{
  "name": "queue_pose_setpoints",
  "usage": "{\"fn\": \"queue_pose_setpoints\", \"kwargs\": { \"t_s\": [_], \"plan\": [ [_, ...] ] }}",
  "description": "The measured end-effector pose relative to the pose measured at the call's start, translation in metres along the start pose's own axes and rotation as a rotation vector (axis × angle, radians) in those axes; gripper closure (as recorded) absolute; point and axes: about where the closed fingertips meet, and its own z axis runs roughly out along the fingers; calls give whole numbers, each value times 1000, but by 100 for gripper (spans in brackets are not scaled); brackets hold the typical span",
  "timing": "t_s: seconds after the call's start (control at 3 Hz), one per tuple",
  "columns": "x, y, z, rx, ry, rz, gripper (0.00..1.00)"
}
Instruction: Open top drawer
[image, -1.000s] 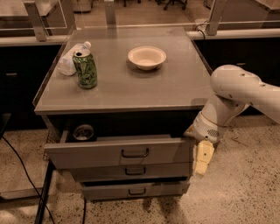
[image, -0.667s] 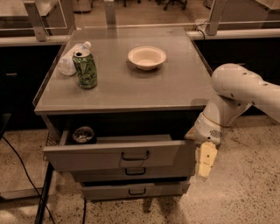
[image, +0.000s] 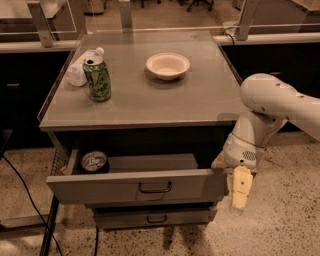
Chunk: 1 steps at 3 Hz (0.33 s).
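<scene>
Hand (image: 234, 191) beside open top drawer (image: 107, 186)

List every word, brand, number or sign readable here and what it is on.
No text can be read anywhere.
On the green can: printing, too blurred to read.
On the plastic bottle: nothing readable.
On the gripper, at the right end of the open top drawer: no readable marking.
</scene>
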Motion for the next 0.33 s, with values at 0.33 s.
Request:
{"fn": "queue_pose_setpoints", "kwargs": {
  "t_s": [0.33],
  "plan": [
    [0,0,0,-1,1,0,0]
  ]
}}
